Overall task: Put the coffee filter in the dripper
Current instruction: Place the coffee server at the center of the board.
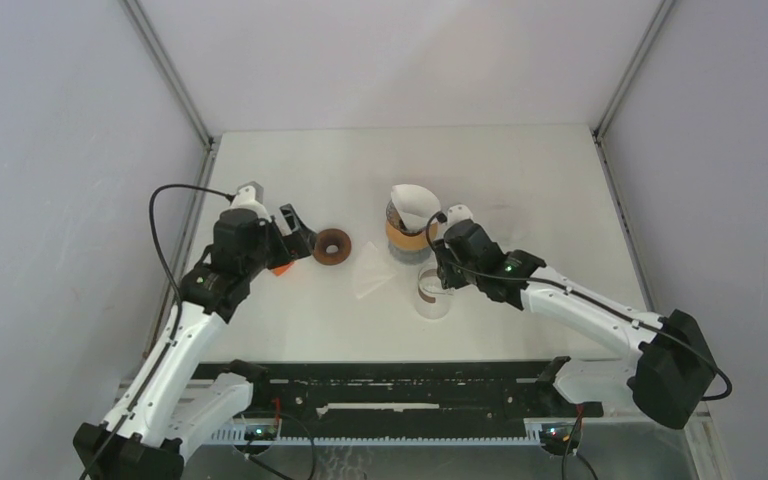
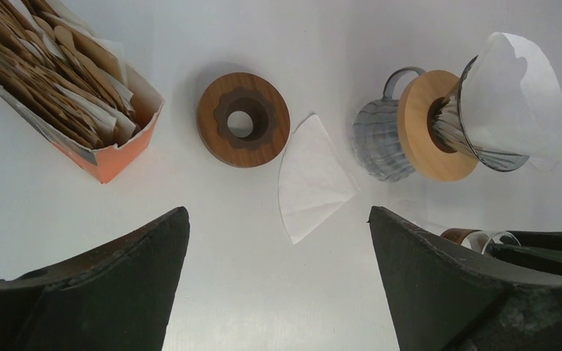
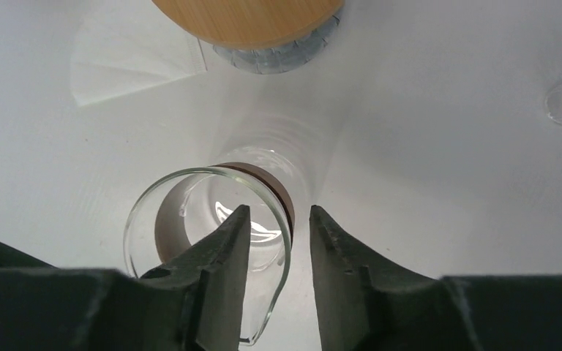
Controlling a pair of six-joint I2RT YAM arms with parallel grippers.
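Left tool (image 2: 278,212) wide, empty | right tool (image 3: 279,210) narrow astride glass (image 3: 197,219) rim, grip unclear | white table (image 1: 520,180), grey walls (image 1: 400,60)

The top camera sits high behind the arm bases and looks down on the whole table (image 1: 520,180) — far away. The left wrist camera looks past the left fingers (image 2: 117,292), at middle distance: flat filter (image 2: 311,179) ahead, dripper (image 2: 483,110) ahead-right. The right wrist camera looks steeply down, very close, at the glass (image 3: 190,212) under the right fingers (image 3: 223,270). Both wrist views share the flat filter and the dripper.
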